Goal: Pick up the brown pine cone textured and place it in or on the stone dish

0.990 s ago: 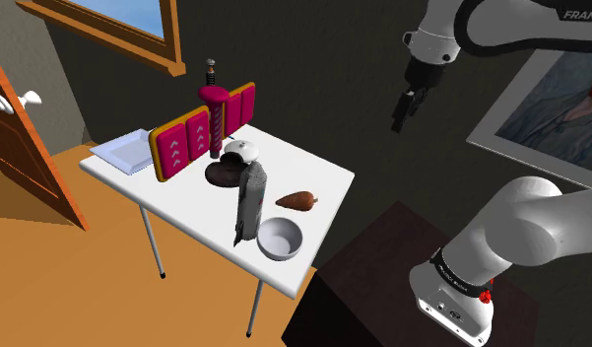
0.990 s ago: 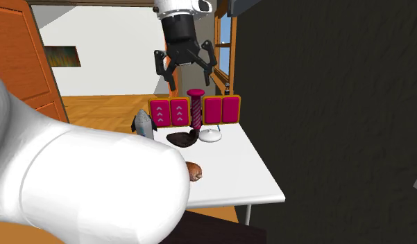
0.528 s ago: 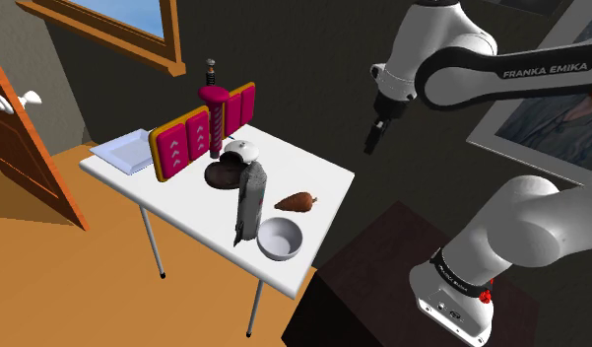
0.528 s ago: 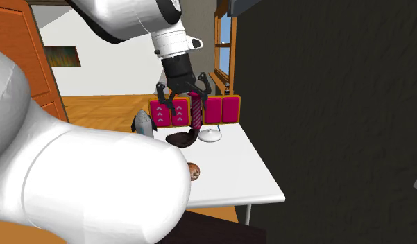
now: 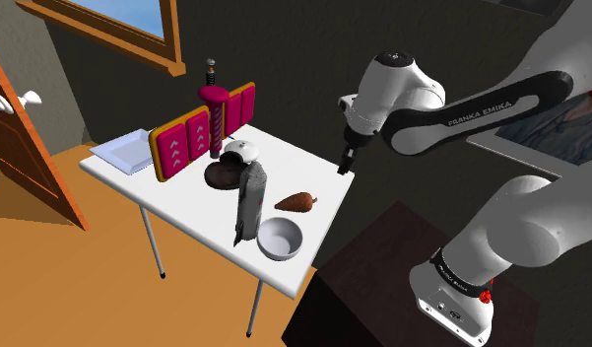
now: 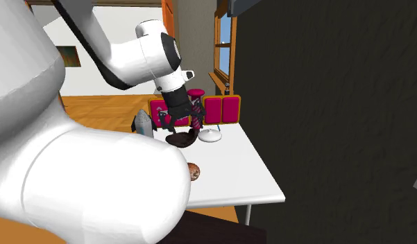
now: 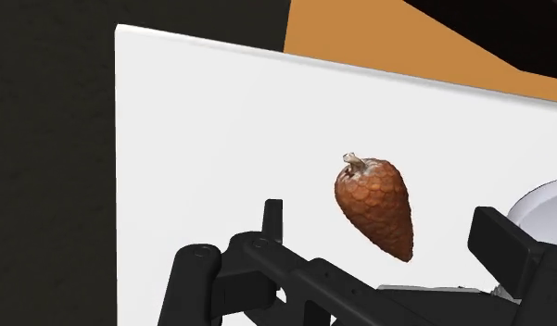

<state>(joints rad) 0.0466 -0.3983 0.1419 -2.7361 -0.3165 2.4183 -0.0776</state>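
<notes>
- Tool (image 5: 345,166) has dropped and swung in toward the counter (image 5: 294,163) since the earlier frames; it was up by the wall picture and now hangs just over the counter's near edge.
- Pine cone (image 7: 376,206), brown and scaly, lies on the counter under the tool, lined up with the gap between the fingers (image 7: 272,215), which do not touch it.
- Fingers stand apart, nothing clasped.
- Pale grey dish (image 7: 538,196) sits just past the cone, off the tool's far finger; that finger and the frame edge cut it off, so little more than a curved sliver shows in the wrist view.
- Shoulder view: tool is seen edge-on, so the finger gap is hard to read there; the cone (image 5: 296,202) is below and beside it, the dish (image 5: 281,240) just in front of the cone.
- Second exterior view: big white arm link (image 6: 96,187) blocks the near counter; only a brown sliver of the cone (image 6: 194,171) peeks past it.
- Same view: tool overlaps a dark brown saucer (image 6: 182,138) and part of the pink-panelled rack (image 6: 220,109) behind; its fingertips are hard to pick out against them.
- Cone, dish, saucer and rack have not shifted from the earlier frames.
</notes>
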